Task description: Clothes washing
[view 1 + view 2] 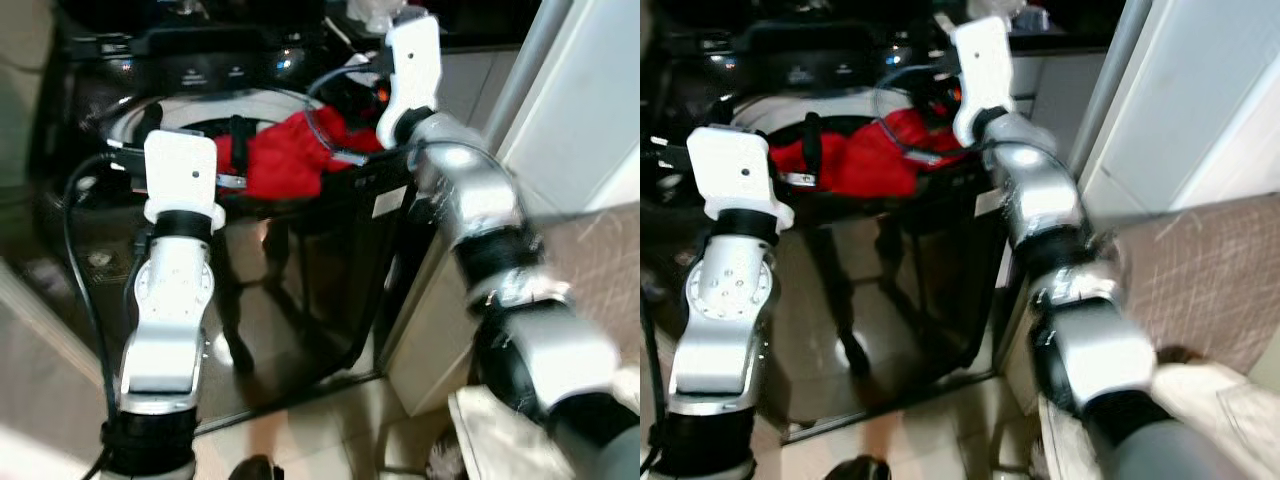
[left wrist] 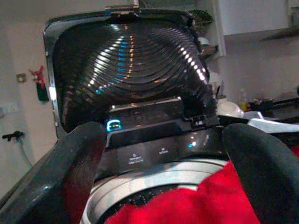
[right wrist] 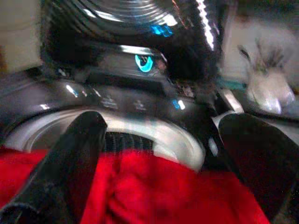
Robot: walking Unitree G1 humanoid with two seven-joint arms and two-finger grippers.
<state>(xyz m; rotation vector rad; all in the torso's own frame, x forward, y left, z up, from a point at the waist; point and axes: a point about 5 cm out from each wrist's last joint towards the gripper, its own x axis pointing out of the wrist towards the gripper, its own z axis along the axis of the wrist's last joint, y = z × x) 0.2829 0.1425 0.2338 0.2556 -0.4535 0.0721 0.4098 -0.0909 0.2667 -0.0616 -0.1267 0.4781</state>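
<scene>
Crumpled red cloth garment (image 1: pixel 285 155): draped over the front rim of the open glossy black top-loading washing machine (image 1: pixel 300 260), apparently for pushing into the drum. Left gripper (image 2: pixel 159 186) and right gripper (image 3: pixel 161 172): fingers held apart above it, nothing clamped.

Washing machine (image 1: pixel 300 290): stands before the robot, centre of the scene, its drum opening (image 1: pixel 180 115) on top.
Lid (image 2: pixel 126 70): raised at the far side, behind the control panel (image 2: pixel 154 149).
Garment (image 1: pixel 285 155): lies in the drum opening and over its near rim, toward the right.
Left gripper (image 2: pixel 163 186): at the near left rim, over the garment.
Right gripper (image 3: pixel 159 172): at the right rim, over the garment.
Wall panel (image 1: pixel 590 110): right of the machine.
</scene>
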